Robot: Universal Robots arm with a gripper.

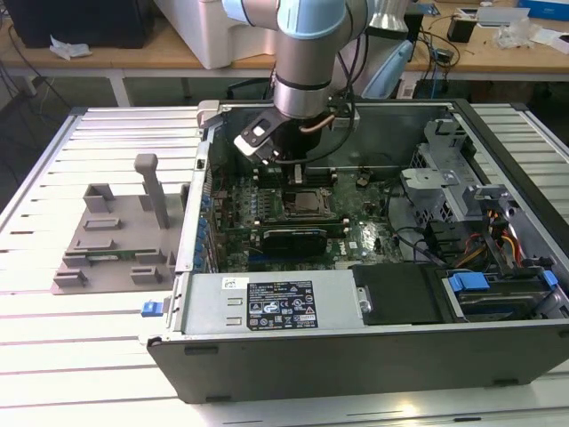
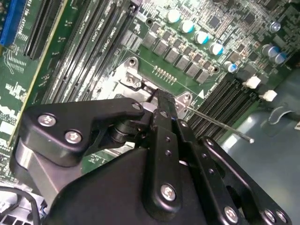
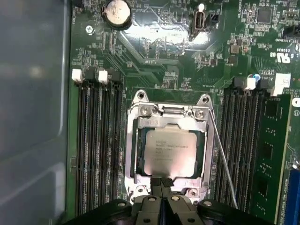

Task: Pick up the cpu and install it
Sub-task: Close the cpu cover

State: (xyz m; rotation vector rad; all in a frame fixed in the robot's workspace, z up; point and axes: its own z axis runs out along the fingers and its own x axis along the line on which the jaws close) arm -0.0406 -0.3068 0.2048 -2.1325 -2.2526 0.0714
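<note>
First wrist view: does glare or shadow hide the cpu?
In the first wrist view glare whitens the motherboard beside the coin cell, while the cpu is evenly lit; in the second wrist view the gripper looms dark over the socket.

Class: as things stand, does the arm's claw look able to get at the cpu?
Probably yes. In the first wrist view the cpu lies bare-topped in its socket, with the claw right at its edge and nothing between them. The jaws are together, so it could touch but not grip.

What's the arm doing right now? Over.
Gripper shut, tips at edge of cpu. Cpu lies inside socket frame. Wire lever alongside socket.
</note>
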